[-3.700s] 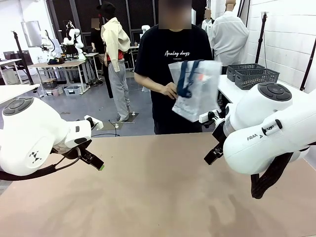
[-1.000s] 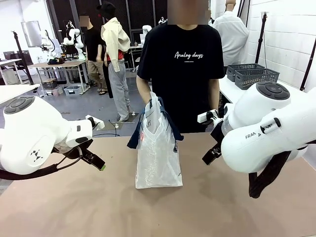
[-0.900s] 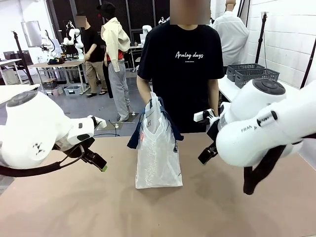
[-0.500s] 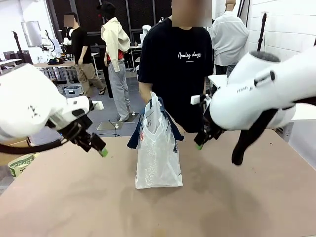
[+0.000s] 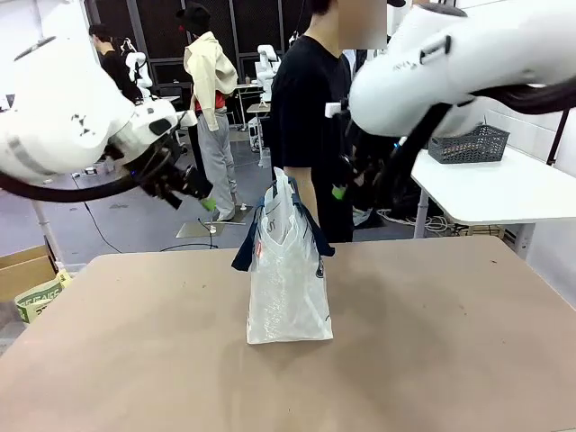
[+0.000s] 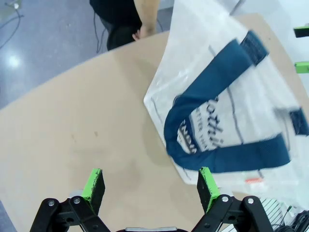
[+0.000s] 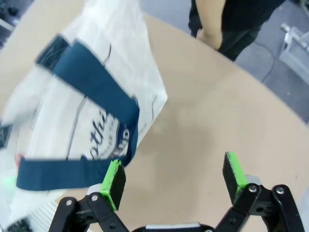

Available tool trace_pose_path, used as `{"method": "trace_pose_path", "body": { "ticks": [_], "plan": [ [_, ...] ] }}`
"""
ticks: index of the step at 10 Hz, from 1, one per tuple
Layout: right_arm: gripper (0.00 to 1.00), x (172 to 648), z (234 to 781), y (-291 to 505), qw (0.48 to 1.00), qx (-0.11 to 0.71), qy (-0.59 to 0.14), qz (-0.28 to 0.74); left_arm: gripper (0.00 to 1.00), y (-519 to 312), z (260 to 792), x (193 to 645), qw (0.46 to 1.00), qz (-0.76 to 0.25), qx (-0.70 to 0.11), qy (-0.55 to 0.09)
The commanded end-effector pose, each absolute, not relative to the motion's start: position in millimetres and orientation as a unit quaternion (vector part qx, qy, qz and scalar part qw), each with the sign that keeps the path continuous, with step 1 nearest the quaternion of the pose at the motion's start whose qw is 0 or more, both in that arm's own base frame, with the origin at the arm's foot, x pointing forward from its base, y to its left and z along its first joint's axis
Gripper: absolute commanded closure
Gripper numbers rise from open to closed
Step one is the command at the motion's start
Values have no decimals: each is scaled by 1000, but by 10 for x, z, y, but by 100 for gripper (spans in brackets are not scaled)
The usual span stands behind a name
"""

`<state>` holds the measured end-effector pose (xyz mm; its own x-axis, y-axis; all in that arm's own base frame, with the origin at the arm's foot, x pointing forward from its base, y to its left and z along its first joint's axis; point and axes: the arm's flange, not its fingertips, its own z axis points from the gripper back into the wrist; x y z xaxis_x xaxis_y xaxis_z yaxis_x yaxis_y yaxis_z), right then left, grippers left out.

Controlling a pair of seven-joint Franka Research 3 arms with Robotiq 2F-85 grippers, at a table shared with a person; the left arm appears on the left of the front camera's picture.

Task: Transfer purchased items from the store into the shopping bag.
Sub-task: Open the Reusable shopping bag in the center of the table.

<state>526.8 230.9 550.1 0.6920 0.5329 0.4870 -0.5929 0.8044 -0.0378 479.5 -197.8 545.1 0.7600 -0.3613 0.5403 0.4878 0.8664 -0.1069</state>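
Note:
The shopping bag (image 5: 288, 270) stands upright on the middle of the table, translucent white with navy handles (image 5: 310, 229) hanging over its sides. My left gripper (image 5: 205, 200) hovers open, high to the bag's left. My right gripper (image 5: 340, 189) hovers open, high to its right. In the left wrist view my open gripper (image 6: 149, 186) looks down on the bag (image 6: 251, 96) and its navy logo. In the right wrist view my open gripper (image 7: 174, 181) sees the bag (image 7: 111, 63) from the other side. Nothing is held. The purchased items are out of view.
A person (image 5: 310, 117) in a black T-shirt stands side-on just behind the bag, a hand (image 6: 145, 31) near the table's far edge. A white side table (image 5: 504, 184) with a dark mesh basket (image 5: 477, 142) is at the right. A cardboard box (image 5: 27, 270) sits on the floor at left.
Both arms have risen and swung inward, bringing the grippers up beside the bag's top. The person has turned side-on behind the bag. The bag has stayed in place.

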Motion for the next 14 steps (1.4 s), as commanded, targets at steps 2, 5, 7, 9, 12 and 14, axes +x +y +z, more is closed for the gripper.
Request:
{"method": "trace_pose_path", "body": {
  "ticks": [2, 5, 7, 9, 12, 14],
  "plan": [
    [0, 5268, 5501, 2309, 918, 61, -245, 307, 0, -1978, 5451, 4795, 930, -228, -121, -261],
    [0, 5407, 5600, 2391, 919, 56, -248, 302, 0, -2049, 5500, 4865, 929, -234, -122, -260],
    [0, 5318, 5710, 2590, 939, 49, -201, 275, 0, -2261, 5694, 4748, 953, -186, -112, -209],
    [0, 5321, 5795, 2780, 953, 36, -150, 259, 0, -2463, 5885, 4612, 969, -163, -109, -150],
    [0, 5348, 5855, 2941, 946, -19, -178, 271, 0, -2600, 5983, 4545, 964, -169, -110, -176],
    [0, 5239, 5830, 2870, 952, 13, -160, 261, 0, -2563, 5899, 4491, 967, -169, -112, -154]
  ]
}}
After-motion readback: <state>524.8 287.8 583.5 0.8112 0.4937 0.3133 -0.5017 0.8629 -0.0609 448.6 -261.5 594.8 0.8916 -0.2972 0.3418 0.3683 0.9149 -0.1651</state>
